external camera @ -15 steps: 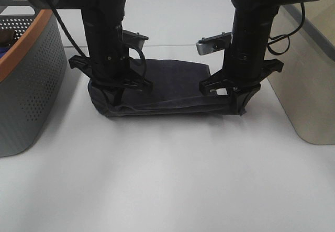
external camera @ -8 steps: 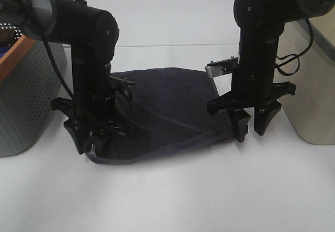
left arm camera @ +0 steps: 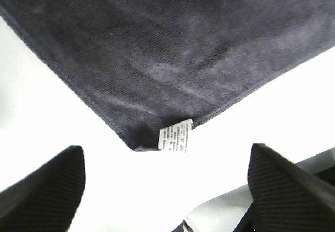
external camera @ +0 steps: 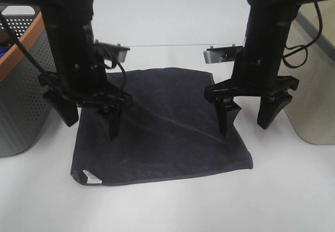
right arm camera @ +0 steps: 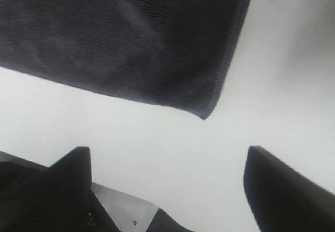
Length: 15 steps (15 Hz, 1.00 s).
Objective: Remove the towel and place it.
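The dark navy towel lies spread flat on the white table between the two arms, its white tag at the near left corner. My left gripper is open and empty, raised above the towel's left edge. My right gripper is open and empty, raised above the towel's right edge. The left wrist view shows the towel's corner with the tag between my open fingers. The right wrist view shows the other near corner lying flat below the open fingers.
A grey perforated basket with an orange rim stands at the left edge. A beige bin stands at the right edge. White table lies in front of the towel.
Both grippers let go of the towel's near edge, opened and rose. The towel, held bunched and pulled toward the front before, now lies spread flat.
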Motion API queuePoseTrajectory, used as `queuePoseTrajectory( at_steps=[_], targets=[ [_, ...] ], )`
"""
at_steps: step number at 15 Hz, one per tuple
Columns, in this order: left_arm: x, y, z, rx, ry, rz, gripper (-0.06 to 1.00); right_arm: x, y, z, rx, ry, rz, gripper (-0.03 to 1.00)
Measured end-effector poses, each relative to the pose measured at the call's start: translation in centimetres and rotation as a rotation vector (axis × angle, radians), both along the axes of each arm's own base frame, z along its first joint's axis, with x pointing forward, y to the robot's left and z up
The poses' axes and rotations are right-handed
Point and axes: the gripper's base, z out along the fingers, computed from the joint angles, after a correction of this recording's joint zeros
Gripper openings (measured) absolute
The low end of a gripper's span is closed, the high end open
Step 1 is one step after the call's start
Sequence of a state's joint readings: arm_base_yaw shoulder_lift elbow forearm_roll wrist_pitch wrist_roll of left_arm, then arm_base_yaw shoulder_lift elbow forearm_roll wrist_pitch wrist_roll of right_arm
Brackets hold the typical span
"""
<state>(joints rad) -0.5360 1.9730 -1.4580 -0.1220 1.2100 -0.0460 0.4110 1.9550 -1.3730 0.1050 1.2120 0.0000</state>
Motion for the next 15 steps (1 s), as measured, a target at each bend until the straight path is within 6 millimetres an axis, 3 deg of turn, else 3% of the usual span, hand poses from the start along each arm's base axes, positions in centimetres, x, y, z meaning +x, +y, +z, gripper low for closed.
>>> queuePoseTrajectory(
  at_steps=[4, 5, 7, 10, 15],
  targets=[
    [-2.9, 1.9, 10.2, -0.127, -0.252, -0.01, 0.8, -2.5, -0.3, 7.8, 0.166, -0.176, 0.004, 0.76],
    [-4.3, 2.9, 12.7, -0.151, -0.32, 0.006, 0.8, -3.8, -0.8, 9.6, 0.191, -0.222, 0.006, 0.76],
    [-7.5, 5.2, 15.5, -0.166, -0.408, 0.043, 0.8, -7.3, -2.3, 12.3, 0.224, -0.297, 0.013, 0.76],
    [-13.1, 8.9, 15.1, -0.147, -0.428, 0.096, 0.8, -13.9, -5.2, 13.3, 0.248, -0.355, 0.024, 0.76],
    [-21.5, 13.9, 10.0, -0.155, -0.432, 0.125, 0.8, -22.4, -9.3, 9.7, 0.258, -0.473, 0.026, 0.76]
  ],
)
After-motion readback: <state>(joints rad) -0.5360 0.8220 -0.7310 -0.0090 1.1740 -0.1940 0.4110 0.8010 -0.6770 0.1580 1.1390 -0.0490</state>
